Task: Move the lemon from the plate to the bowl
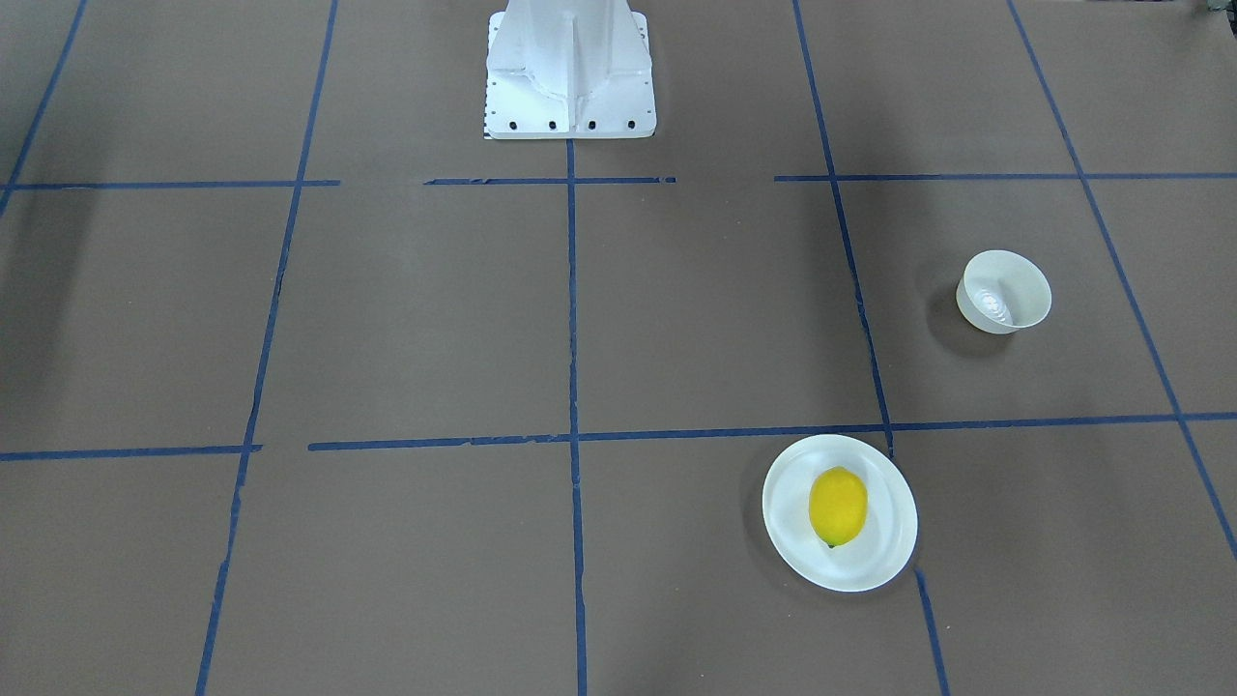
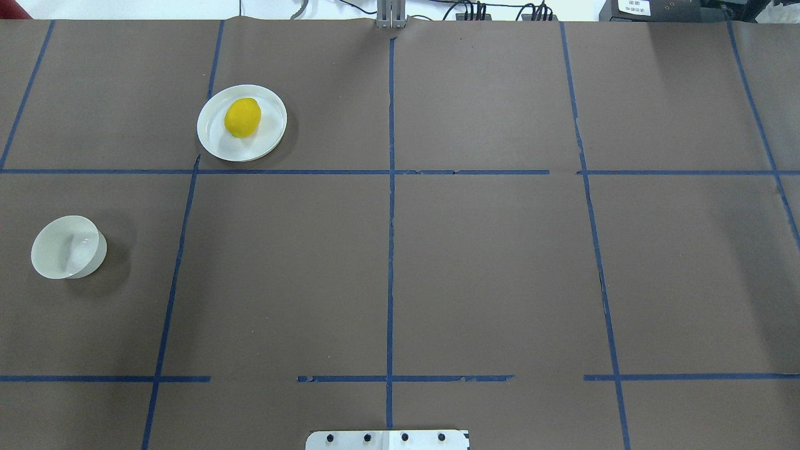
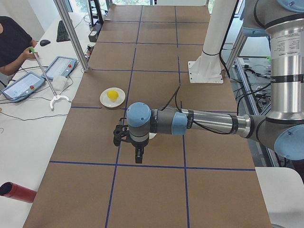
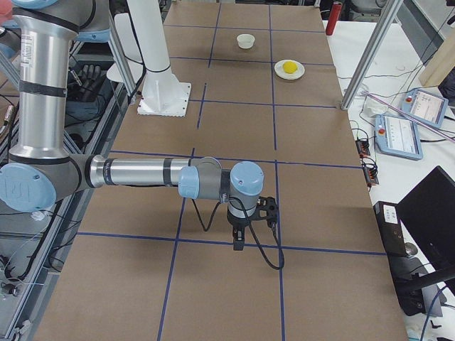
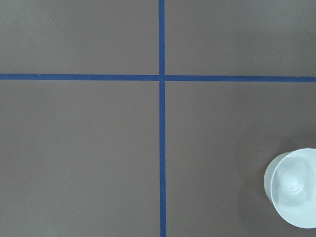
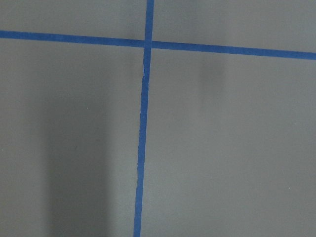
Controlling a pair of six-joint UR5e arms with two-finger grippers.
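The yellow lemon [image 1: 837,505] [image 2: 242,117] lies in the middle of the flat white plate [image 1: 891,527] [image 2: 211,132] on the far part of the table's left half. The small deep white bowl [image 1: 1003,290] [image 2: 65,247] stands empty, nearer the robot and further left. It also shows at the lower right of the left wrist view [image 5: 295,186]. My left gripper [image 3: 124,137] shows only in the exterior left view, held high over the table near the bowl. My right gripper [image 4: 259,209] shows only in the exterior right view, far from both dishes. I cannot tell whether either is open or shut.
Brown table cover with a grid of blue tape. The white robot pedestal [image 1: 570,68] stands at mid-table on the robot's side. A side desk holds tablets [image 3: 59,66] and an operator's arm [image 3: 12,45]. A metal post [image 3: 71,33] stands at the table's far edge.
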